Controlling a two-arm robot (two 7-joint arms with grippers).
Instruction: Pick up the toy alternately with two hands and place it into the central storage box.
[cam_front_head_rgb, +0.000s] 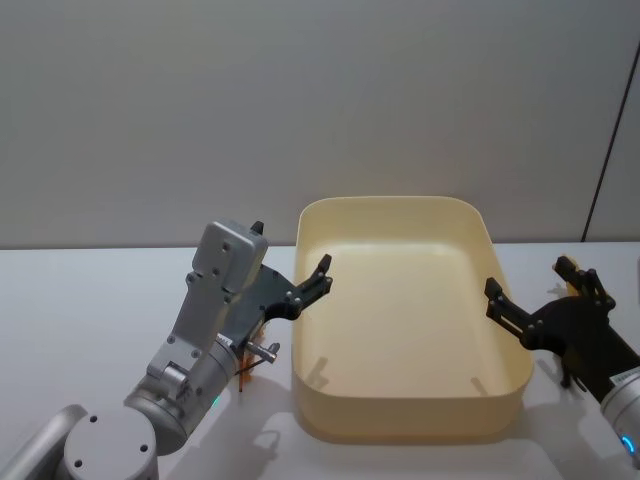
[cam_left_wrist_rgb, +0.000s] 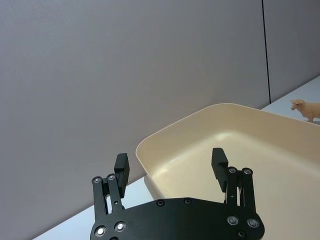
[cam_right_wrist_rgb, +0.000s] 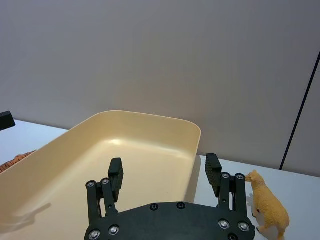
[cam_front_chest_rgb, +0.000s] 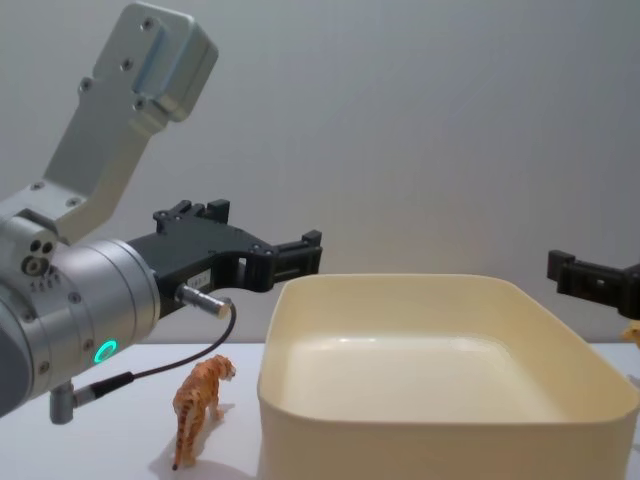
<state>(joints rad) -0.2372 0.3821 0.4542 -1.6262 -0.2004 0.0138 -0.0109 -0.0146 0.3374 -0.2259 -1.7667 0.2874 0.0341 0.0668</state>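
The cream-yellow storage box (cam_front_head_rgb: 398, 424) sits in the middle of the white table with nothing inside. My left gripper (cam_front_head_rgb: 295, 262) hovers open and empty over the box's left rim (cam_left_wrist_rgb: 172, 128). Below that arm, a small orange tiger toy (cam_front_chest_rgb: 200, 402) stands on the table left of the box (cam_front_chest_rgb: 430, 440). My right gripper (cam_front_head_rgb: 528, 278) is open and empty at the box's right rim (cam_right_wrist_rgb: 150, 116). A tan sheep toy (cam_right_wrist_rgb: 268, 210) stands on the table just beside its outer finger, and the same sheep toy (cam_left_wrist_rgb: 307, 109) shows beyond the box's far side.
A plain grey wall rises behind the table. Bare tabletop (cam_front_head_rgb: 80, 300) lies to the left of the left arm. A black cable (cam_front_chest_rgb: 165, 368) loops from the left wrist down near the tiger.
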